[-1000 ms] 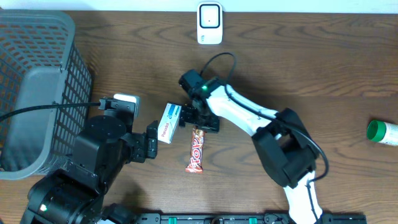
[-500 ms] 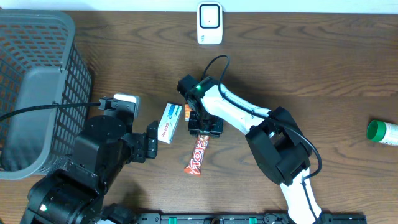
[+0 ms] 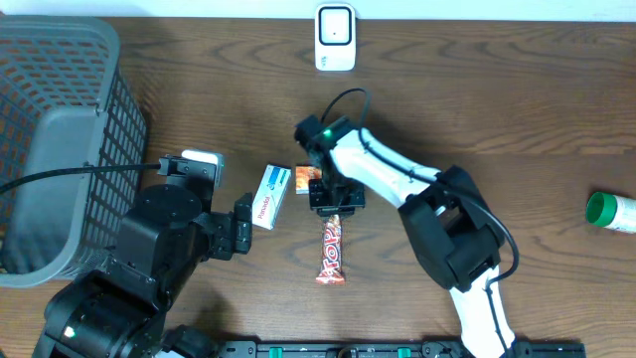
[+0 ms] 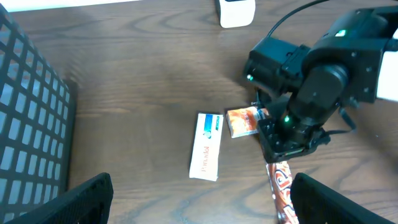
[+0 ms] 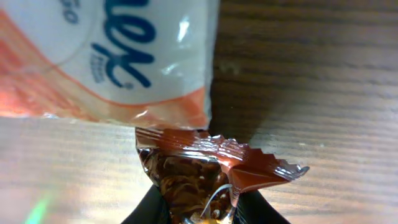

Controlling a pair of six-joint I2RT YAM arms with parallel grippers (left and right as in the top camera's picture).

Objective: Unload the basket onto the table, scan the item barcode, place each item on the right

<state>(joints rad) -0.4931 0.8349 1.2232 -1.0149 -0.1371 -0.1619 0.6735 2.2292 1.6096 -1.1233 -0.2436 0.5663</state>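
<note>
The right arm (image 3: 393,184) stretches forward and leftward, right fingers (image 5: 146,214) pinched close; left fingers (image 4: 90,202) spread wide.

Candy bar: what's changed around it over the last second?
The right gripper shifted slightly right and its jaws closed on the top end of the candy bar, which swung from a slant to nearly straight, its lower end moving right. The white box, scanner, basket and green-capped bottle stayed put.
</note>
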